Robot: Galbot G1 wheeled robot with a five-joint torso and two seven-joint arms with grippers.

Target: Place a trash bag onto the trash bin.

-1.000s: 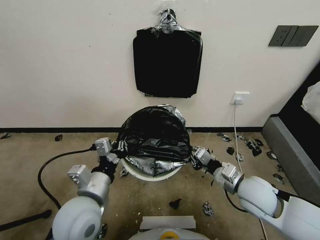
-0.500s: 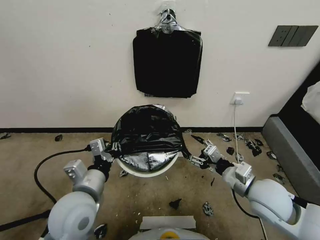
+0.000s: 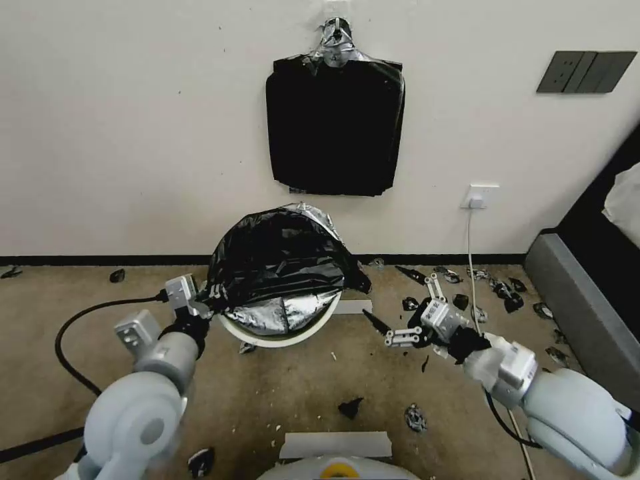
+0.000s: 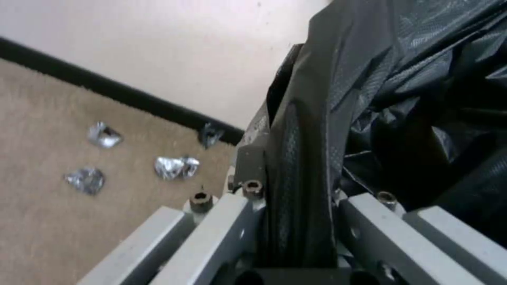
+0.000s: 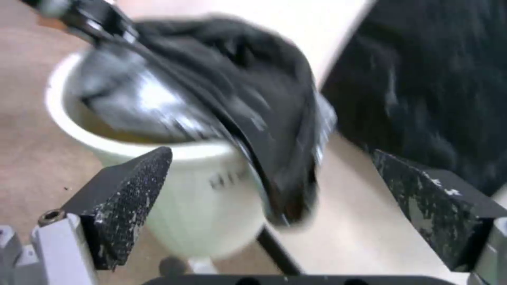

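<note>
The cream-white trash bin (image 3: 277, 339) stands on the carpet near the wall, leaning a little. The glossy black trash bag (image 3: 280, 257) is draped over its far rim and top, while the near rim shows bare. My left gripper (image 3: 199, 304) is at the bin's left side, shut on the bag's edge. The left wrist view shows the bag (image 4: 301, 170) pinched between the fingers (image 4: 370, 221). My right gripper (image 3: 392, 299) hangs open to the right of the bin, apart from the bag. Its dark pads (image 5: 132, 190) frame the bin (image 5: 195, 202) and bag (image 5: 264, 107).
A flat stack of black bags (image 3: 333, 127) hangs on the wall above the bin. Torn black scraps (image 3: 507, 293) litter the carpet at right. A white cord (image 3: 472, 267) drops from an outlet, grey furniture (image 3: 587, 313) stands far right, and a black cable (image 3: 73, 340) loops at left.
My right gripper has let go of the bag, opened and drawn back to the right. The left gripper has pulled left, and the bag and bin have shifted left with it.
</note>
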